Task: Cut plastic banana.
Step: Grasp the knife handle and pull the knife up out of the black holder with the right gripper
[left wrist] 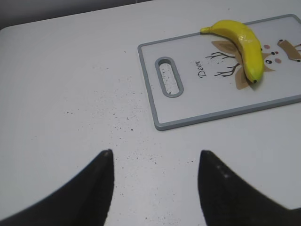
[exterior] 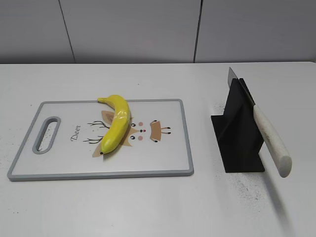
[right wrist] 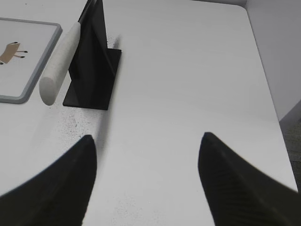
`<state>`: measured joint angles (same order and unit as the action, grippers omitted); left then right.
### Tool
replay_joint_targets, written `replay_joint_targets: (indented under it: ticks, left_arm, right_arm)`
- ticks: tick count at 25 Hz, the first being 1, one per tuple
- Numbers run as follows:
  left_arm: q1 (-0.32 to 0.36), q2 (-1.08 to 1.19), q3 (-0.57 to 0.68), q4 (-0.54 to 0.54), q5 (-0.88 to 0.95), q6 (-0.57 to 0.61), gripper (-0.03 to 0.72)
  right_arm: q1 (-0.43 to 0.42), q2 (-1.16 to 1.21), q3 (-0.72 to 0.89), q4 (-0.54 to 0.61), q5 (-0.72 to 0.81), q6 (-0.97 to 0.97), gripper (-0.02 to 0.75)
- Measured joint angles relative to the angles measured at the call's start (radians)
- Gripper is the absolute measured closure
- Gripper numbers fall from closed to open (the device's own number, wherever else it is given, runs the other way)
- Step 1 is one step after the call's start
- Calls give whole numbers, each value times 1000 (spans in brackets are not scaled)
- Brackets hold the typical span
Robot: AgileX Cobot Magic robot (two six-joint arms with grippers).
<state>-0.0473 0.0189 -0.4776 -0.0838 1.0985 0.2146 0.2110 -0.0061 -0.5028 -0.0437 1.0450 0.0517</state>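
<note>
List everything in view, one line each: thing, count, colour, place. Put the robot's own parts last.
plastic banana: one, bright yellow with a dark tip, lying across the deer print on the cutting board.
cutting board: one, white with a grey rim and handle slot, left half of the table.
knife: one, whitish handle and metal blade, resting at a slant in the stand, handle towards the camera.
knife stand: one, black, right of the cutting board.
table: one, white, with dark specks near the stand.
left gripper: one, black fingers apart, above bare table, holding nothing.
right gripper: one, black fingers apart, holding nothing.
</note>
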Motion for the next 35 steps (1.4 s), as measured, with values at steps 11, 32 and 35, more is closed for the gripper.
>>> replay_joint_targets:
  ticks: [11,32,35]
  left_arm:
    - [0,0,0,0,0,0,145]
    - [0,0,0,0,0,0,145]
    - [0,0,0,0,0,0,145]
  right_arm:
    - [0,0,0,0,0,0,227]
    - [0,298,-158,-17,27,16,227]
    - [0,448,-241,-10,87,46,227]
